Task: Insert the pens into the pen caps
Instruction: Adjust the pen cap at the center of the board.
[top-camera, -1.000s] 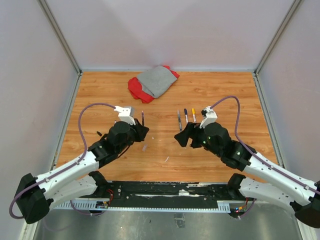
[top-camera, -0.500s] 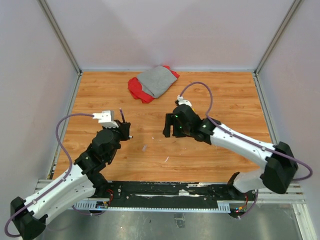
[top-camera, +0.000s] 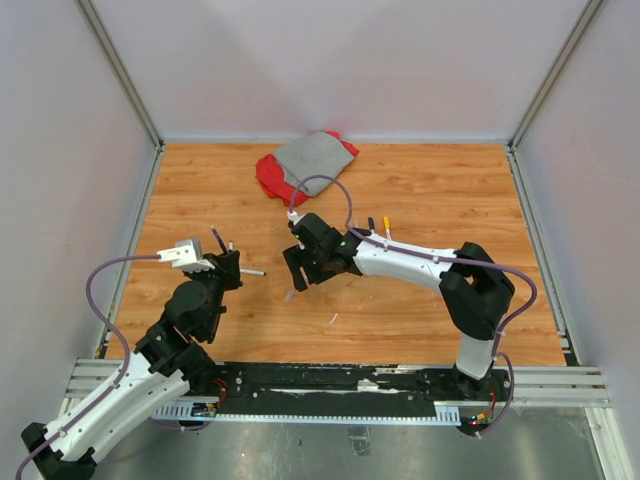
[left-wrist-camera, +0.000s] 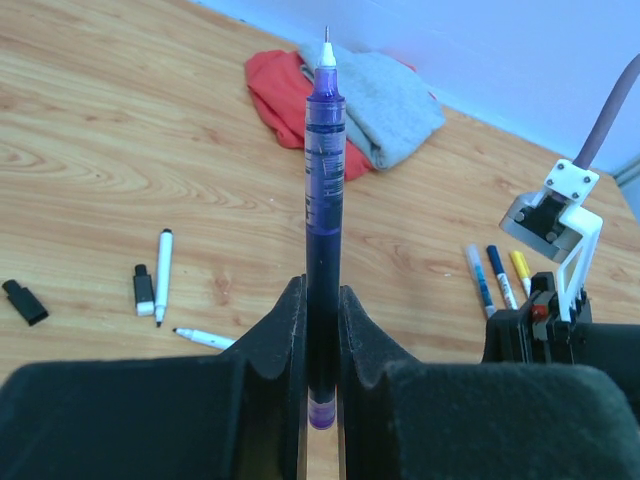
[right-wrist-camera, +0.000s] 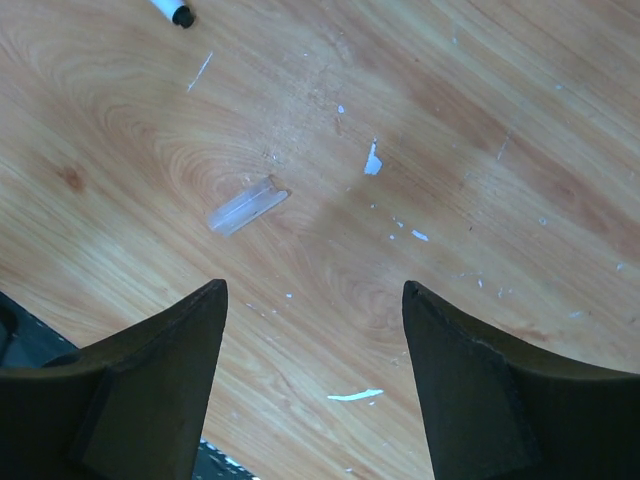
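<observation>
Being pinched low on its barrel by the clamped left gripper (left-wrist-camera: 321, 300), the purple pen (left-wrist-camera: 323, 180) is held upright, bare tip uppermost. Across the way, the right gripper (right-wrist-camera: 312, 290) is seen hovering, jaws spread apart and nothing between them, just over a small clear cap (right-wrist-camera: 247, 207) lying flat on the wooden table (right-wrist-camera: 480, 120). That cap is judged light, stiff and slick, likely to skid or roll; it would best be taken squarely across its middle. Other pens (left-wrist-camera: 163, 262) are seen lying on the wood
</observation>
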